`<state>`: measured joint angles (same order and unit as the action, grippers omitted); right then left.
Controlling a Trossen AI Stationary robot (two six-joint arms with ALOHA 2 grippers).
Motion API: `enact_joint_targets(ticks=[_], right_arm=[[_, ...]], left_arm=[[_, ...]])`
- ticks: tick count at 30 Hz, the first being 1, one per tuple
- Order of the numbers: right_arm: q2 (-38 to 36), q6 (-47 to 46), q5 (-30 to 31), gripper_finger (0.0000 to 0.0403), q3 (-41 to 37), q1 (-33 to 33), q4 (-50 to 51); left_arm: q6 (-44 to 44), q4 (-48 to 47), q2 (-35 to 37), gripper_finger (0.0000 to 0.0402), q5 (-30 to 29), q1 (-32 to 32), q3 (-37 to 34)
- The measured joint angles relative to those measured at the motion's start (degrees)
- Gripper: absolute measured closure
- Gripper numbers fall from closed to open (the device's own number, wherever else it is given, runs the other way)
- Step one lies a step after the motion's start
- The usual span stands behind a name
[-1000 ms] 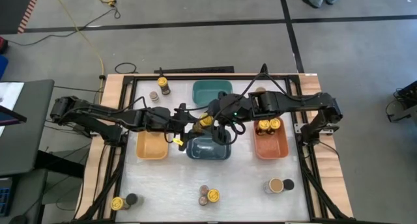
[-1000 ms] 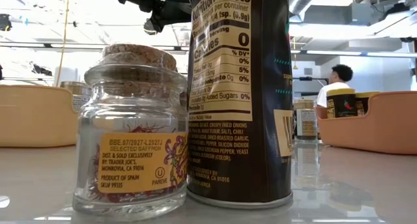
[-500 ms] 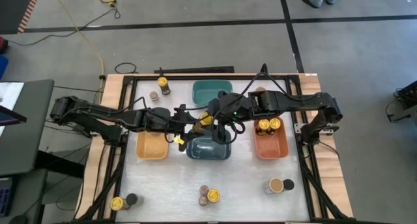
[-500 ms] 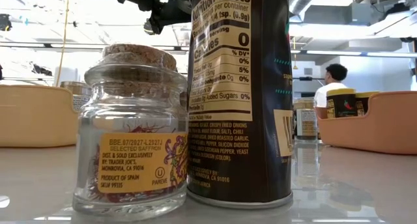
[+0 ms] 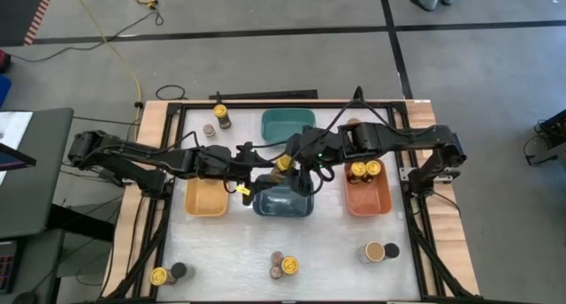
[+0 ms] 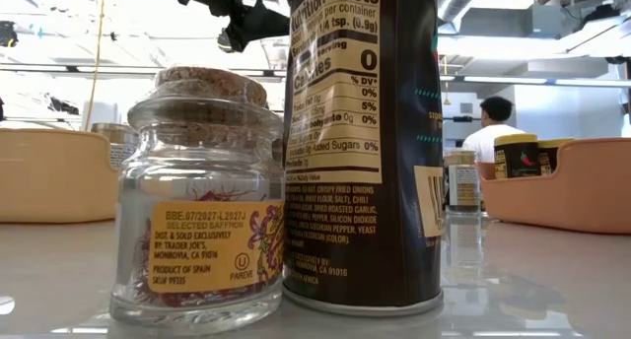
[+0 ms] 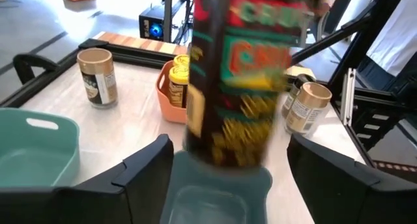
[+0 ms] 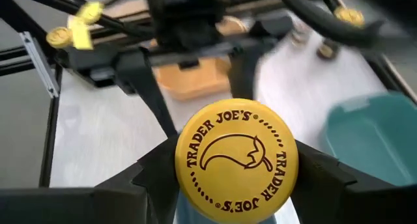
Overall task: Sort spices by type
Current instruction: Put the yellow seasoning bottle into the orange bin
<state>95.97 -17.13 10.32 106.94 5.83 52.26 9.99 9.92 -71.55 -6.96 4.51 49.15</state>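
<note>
Above the dark-blue bin (image 5: 283, 201) | yellow-lidded jar (image 5: 284, 163) gripped at its sides by right hand (image 5: 287, 165) | left hand (image 5: 268, 167) now opened wide, jar released | handover judged complete; drop pending

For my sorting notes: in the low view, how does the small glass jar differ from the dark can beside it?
The glass jar is clear; the dark can is opaque. The glass jar is short, its cork stopper in view; the dark can is far taller, its top out of the picture. Both stand upright on the table, side by side.
</note>
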Motion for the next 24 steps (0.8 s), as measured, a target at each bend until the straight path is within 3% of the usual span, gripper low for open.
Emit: enact_joint_targets(ticks=[6, 13, 24], right_arm=[[-3.15, -5.81, 2.88, 0.0150, 0.00, -0.61, 9.99], [-7.13, -16.99, 13.18, 0.0151, -1.62, 5.26, 24.66], [-20.06, -52.23, 22.16, 0.0151, -23.79, 21.35, 27.27]], left_arm=[[-0.10, -0.26, 1.59, 0.0112, 0.17, 0.00, 0.07], [-0.18, -4.08, 6.81, 0.0113, 0.17, 0.00, 0.04], [0.34, -9.35, 10.78, 0.0113, 0.14, 0.00, 0.04]])
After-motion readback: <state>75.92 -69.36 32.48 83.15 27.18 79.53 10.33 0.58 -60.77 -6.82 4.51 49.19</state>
